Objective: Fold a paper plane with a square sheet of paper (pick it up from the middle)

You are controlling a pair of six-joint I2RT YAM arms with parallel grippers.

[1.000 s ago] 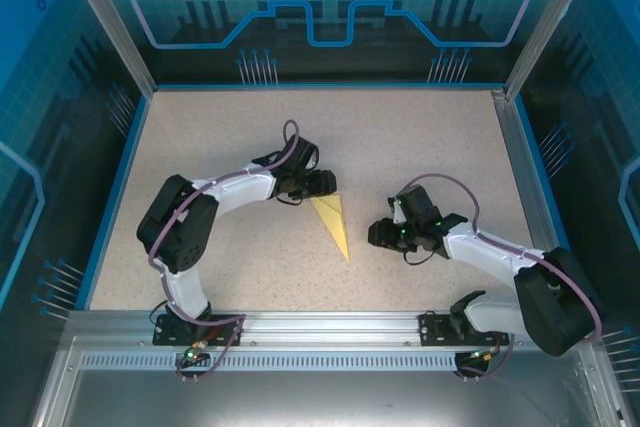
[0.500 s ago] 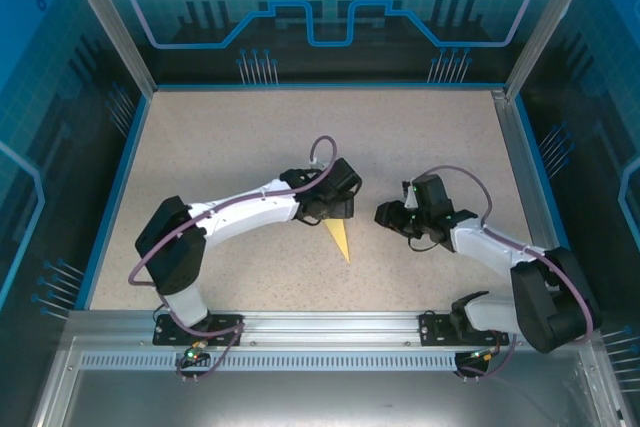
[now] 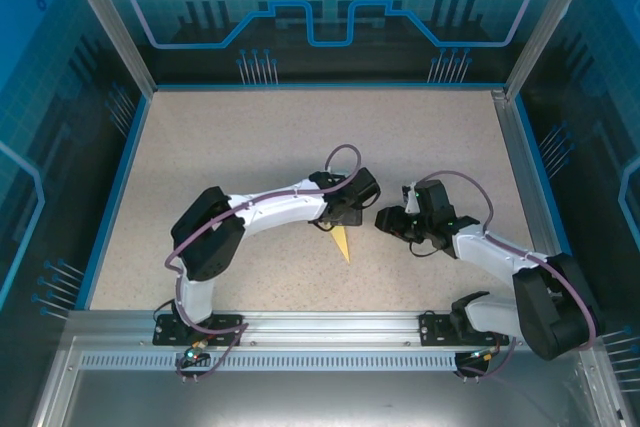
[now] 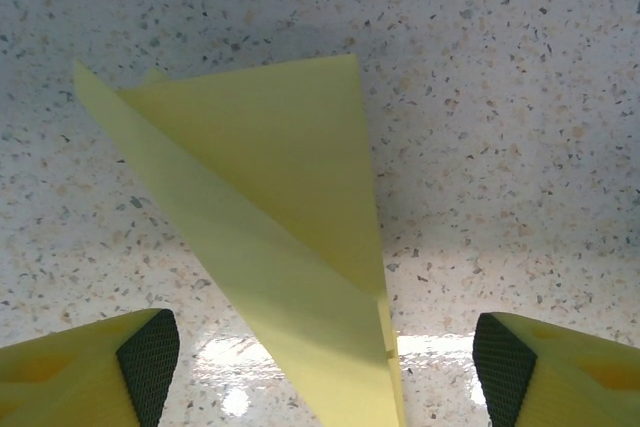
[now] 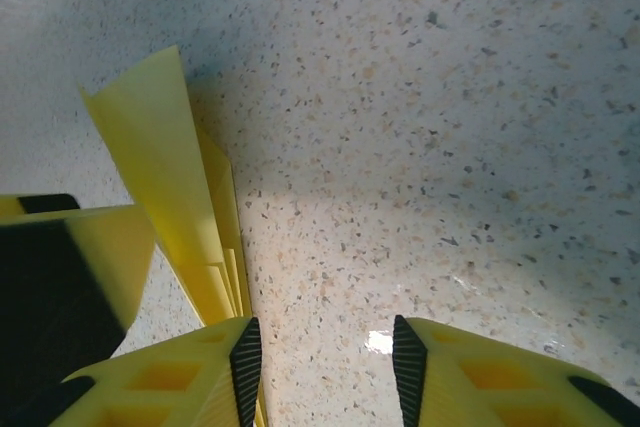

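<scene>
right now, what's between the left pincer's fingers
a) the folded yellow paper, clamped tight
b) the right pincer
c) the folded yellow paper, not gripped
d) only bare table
c: in the left wrist view the folded yellow paper sits inside the left pincer, whose jaws stand wide apart and clear of it.
</scene>
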